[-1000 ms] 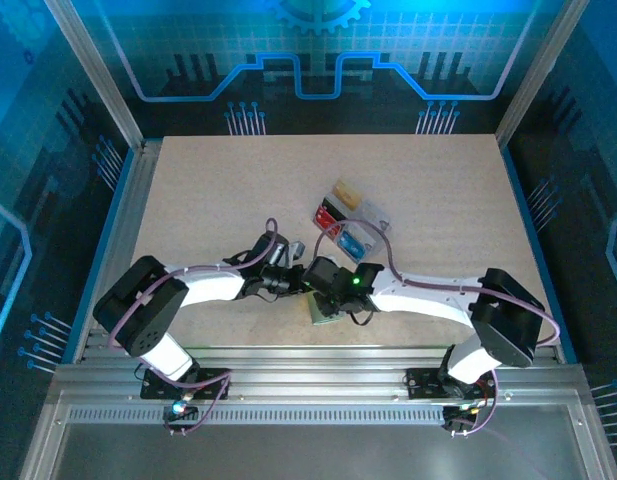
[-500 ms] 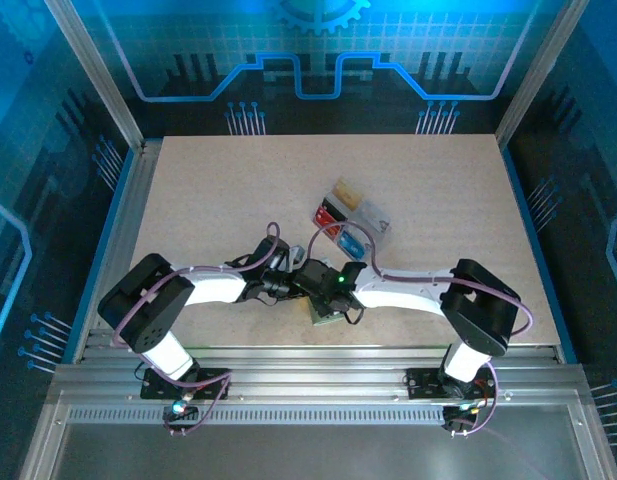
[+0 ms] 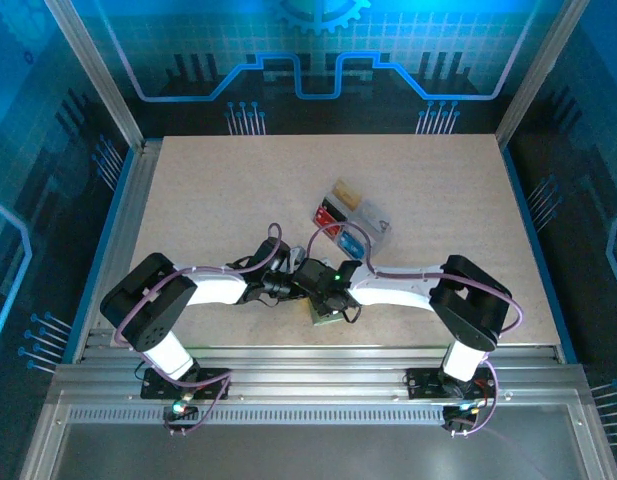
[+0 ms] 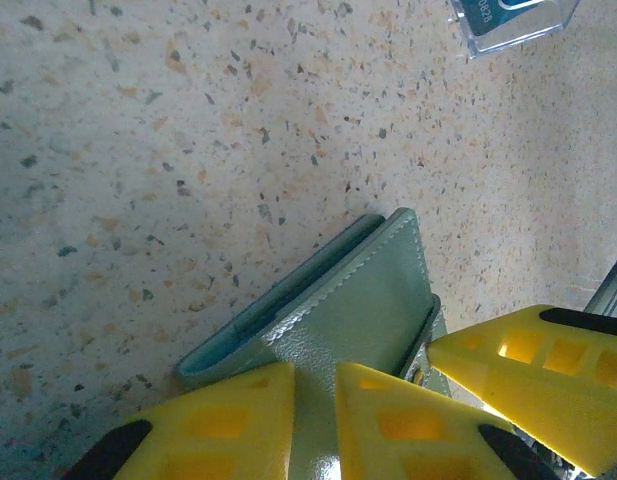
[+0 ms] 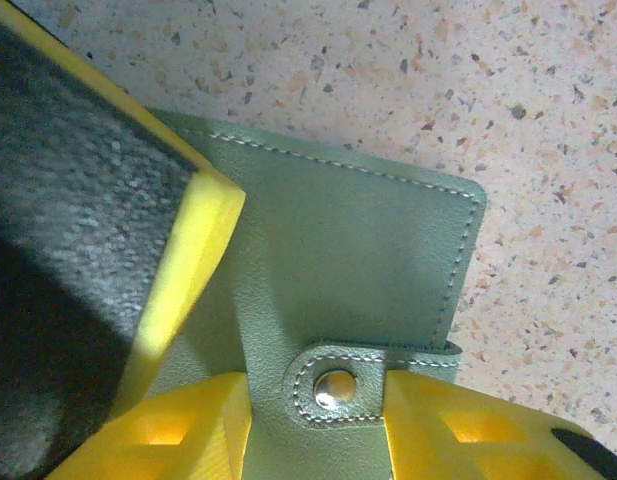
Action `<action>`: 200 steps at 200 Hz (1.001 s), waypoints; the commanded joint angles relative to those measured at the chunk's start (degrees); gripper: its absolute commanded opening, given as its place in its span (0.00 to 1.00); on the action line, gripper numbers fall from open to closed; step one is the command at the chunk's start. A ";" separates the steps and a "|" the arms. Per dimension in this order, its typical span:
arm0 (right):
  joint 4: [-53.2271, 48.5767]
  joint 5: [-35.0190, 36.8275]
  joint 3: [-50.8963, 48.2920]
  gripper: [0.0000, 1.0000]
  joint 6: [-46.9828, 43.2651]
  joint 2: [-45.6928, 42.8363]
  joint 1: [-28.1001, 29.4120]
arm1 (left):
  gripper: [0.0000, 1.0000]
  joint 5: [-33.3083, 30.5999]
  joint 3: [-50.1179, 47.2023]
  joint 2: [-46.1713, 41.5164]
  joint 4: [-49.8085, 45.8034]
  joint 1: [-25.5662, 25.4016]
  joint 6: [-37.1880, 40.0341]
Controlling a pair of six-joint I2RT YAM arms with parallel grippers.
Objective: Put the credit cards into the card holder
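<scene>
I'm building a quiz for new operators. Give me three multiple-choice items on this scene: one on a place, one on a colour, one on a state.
1. Relative to the tray, the wallet lies:
A) inside it
B) apart from it, on the near side
C) apart from it, on the far side

2. The wallet is:
A) red
B) black
C) green

3. The left gripper is:
A) pinching the wallet
B) wide open
C) resting on the tray

Answers:
1. B, the top view shows it closer to the robot than the tray.
2. C, both wrist views show a green cover.
3. A, its fingers close on the wallet's edge.

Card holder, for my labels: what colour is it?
Sage green card holder, clearest in right wrist view.
</scene>
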 commanded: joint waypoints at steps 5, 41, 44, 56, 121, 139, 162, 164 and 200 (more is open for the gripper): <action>2.48 0.74 0.13 0.38 0.75 4.29 -0.81 | 0.19 -0.42 -2.09 1.91 -2.92 -1.36 0.72; 2.00 2.21 0.48 0.30 1.13 5.70 -0.85 | 0.18 -0.84 -2.44 2.33 -2.75 -1.58 0.62; 1.89 2.32 0.54 0.28 1.08 5.66 -0.81 | 0.18 -0.88 -2.50 2.40 -2.75 -1.59 0.53; 1.48 2.90 0.67 0.23 1.04 5.32 -0.80 | 0.18 -1.12 -2.61 2.57 -2.83 -1.67 0.37; -2.30 2.96 2.11 0.00 -0.83 2.04 -0.95 | 0.17 -5.89 -2.35 4.59 -6.16 -2.49 -1.65; -2.46 1.39 1.76 0.00 -1.39 0.68 -1.61 | 0.16 -8.03 -1.91 5.49 -8.07 -2.82 -2.54; -1.08 -1.49 -0.21 0.00 -1.81 -2.31 -3.28 | 0.15 -11.33 -1.34 7.39 -10.78 -2.80 -4.14; -0.98 -1.75 -0.49 0.00 -1.83 -2.65 -3.46 | 0.15 -11.58 -1.35 7.50 -10.71 -2.82 -4.23; 2.38 -7.88 -4.77 0.00 -2.26 -7.78 -7.91 | 0.14 -14.06 -2.61 7.57 -9.58 -2.97 -5.96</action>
